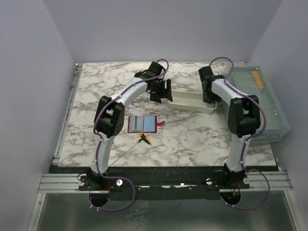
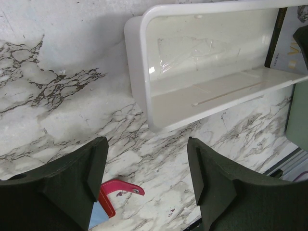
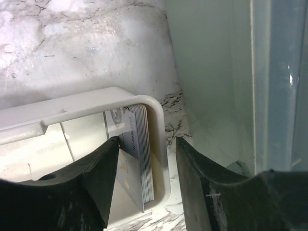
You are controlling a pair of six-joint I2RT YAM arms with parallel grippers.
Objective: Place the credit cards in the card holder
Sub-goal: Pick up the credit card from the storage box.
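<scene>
Nearest the top camera, the two arm bases (image 1: 98, 183) are seen bolted along the near edge of the marble table (image 1: 192, 139). The card holder (image 1: 143, 124) is laid open flat in front of the left arm, blue-grey lining up. A yellow-handled tool (image 1: 144, 139) is parked just beside its near edge. Further back, the left gripper (image 1: 162, 91) is held at the left end of the white tray (image 1: 190, 101). The right gripper (image 1: 210, 98) is at the tray's right end, next to the clear bin (image 1: 262, 103).

Left wrist view: the left gripper (image 2: 145, 149) is spread wide with nothing in it, only bare marble between the fingers. The tray (image 2: 144, 86) is seen just ahead, and the holder's red tab (image 2: 120, 187) is caught at the bottom edge.

Right wrist view: the credit cards (image 3: 142, 154) are stood on edge as a stack against the tray's end wall (image 3: 161, 144). The right gripper (image 3: 147, 144) is straddled over both stack and wall, with one finger (image 3: 96, 178) inside the tray by the cards and the other outside. A gap is left at the outer finger, so nothing is clamped.
</scene>
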